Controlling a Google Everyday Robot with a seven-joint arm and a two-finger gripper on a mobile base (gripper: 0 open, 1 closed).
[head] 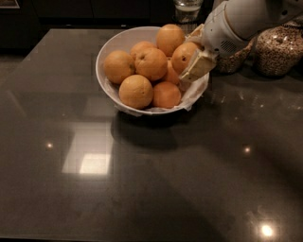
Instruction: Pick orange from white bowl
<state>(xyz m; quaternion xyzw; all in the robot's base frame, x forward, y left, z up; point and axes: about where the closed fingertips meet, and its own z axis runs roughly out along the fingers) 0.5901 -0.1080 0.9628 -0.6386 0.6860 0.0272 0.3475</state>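
The white bowl [100,71] stands at the back middle of the dark counter and holds several oranges on a crinkled white lining. My gripper [190,56] reaches in over the bowl's right rim from the upper right. It is shut on the orange [182,56], a smaller smooth fruit with a dark dot on its side. One cream finger [198,66] lies against the orange's right side and the other is behind it. The held orange sits raised, level with the top of the pile.
Other oranges fill the bowl, among them a large one [169,38] at the back and a pale one [136,91] in front. Glass jars of grain [279,47] stand right of the bowl behind my arm. A glass [187,9] stands behind the bowl.
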